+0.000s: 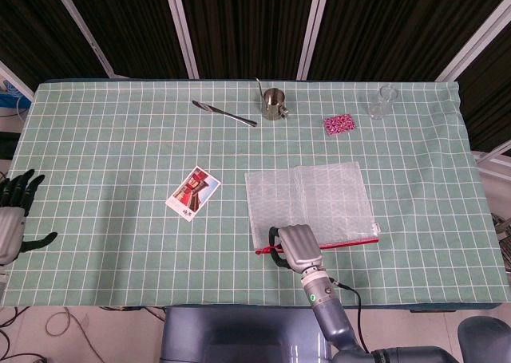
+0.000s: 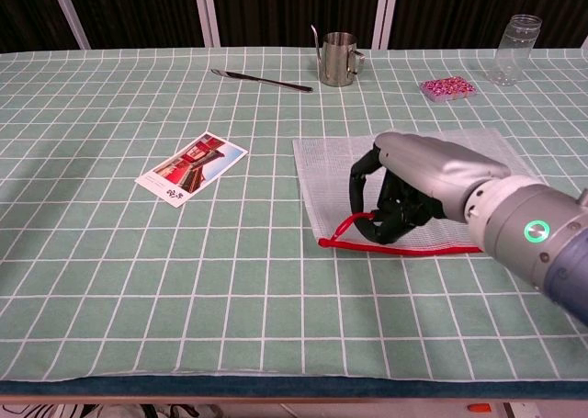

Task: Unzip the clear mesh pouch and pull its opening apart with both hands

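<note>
The clear mesh pouch lies flat right of the table's middle, its red zipper edge facing the front. My right hand hangs over the zipper's left end with its fingers curled down. They pinch the red pull loop, which arches up from the pouch's corner. That corner is lifted slightly off the cloth. My left hand hangs over the table's left edge, fingers apart, holding nothing. It does not show in the chest view.
A picture card lies left of the pouch. Along the far side stand a steel cup, a dark pen-like rod, a pink packet and a glass jar.
</note>
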`<state>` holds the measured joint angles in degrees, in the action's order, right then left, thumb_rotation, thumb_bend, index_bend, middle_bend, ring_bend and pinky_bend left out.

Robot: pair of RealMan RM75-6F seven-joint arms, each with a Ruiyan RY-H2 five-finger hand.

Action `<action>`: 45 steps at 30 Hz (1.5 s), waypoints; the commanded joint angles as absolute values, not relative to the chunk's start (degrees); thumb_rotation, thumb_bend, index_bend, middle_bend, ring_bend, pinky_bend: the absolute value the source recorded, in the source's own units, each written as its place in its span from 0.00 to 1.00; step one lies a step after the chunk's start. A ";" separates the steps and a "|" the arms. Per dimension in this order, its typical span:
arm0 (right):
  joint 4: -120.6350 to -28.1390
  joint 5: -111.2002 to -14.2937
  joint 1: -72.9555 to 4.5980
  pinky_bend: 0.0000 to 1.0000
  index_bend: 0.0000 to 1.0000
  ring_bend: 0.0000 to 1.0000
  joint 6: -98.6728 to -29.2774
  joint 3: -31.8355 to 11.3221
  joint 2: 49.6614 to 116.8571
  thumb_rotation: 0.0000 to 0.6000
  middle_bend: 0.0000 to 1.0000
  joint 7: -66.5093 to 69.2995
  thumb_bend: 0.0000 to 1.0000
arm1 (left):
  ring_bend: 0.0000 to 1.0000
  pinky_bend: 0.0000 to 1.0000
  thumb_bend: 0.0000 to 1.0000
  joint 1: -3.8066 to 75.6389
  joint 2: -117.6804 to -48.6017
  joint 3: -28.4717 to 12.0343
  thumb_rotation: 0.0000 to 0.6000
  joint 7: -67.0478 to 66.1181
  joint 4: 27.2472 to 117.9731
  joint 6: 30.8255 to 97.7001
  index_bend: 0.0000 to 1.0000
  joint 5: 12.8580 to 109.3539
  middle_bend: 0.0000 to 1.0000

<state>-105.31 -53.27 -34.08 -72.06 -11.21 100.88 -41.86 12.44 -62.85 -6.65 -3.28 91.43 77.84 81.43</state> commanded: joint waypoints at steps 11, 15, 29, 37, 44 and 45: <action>-112.94 -50.30 -39.38 0.94 0.68 1.00 -72.30 -18.50 97.67 1.00 1.00 -46.08 0.63 | 0.00 0.00 0.17 26.84 -64.12 -13.02 1.00 -15.98 104.08 65.14 0.12 80.12 0.00; -114.19 -48.62 -40.65 0.94 0.68 1.00 -72.73 -19.76 97.08 1.00 1.00 -47.16 0.63 | 0.00 0.00 0.17 31.49 -67.25 -14.70 1.00 -19.64 105.04 61.08 0.17 77.22 0.00; -117.87 -45.71 -43.65 0.94 0.69 1.00 -75.42 -22.59 94.85 1.00 1.00 -48.70 0.64 | 0.00 0.00 0.25 45.21 -78.53 -16.83 1.00 -27.55 102.50 50.67 0.31 69.37 0.00; -118.85 -44.69 -44.86 0.94 0.69 1.00 -76.81 -22.68 94.24 1.00 1.00 -48.42 0.64 | 0.00 0.00 0.27 49.32 -83.93 -15.91 1.00 -29.30 100.08 49.55 0.36 66.33 0.00; -119.27 -43.91 -45.14 0.94 0.69 1.00 -77.64 -22.57 93.15 1.00 1.00 -47.28 0.64 | 0.00 0.00 0.29 50.82 -87.09 -15.49 1.00 -29.16 98.29 50.74 0.41 64.31 0.00; -119.30 -43.82 -45.19 0.94 0.69 1.00 -77.70 -22.53 92.95 1.00 1.00 -47.08 0.64 | 0.00 0.00 0.30 50.98 -87.46 -15.42 1.00 -29.09 98.08 50.97 0.42 64.10 0.00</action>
<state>-119.26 -43.88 -45.15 -77.65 -22.55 93.04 -47.16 50.81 -87.24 -15.51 -29.16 98.25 50.78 64.28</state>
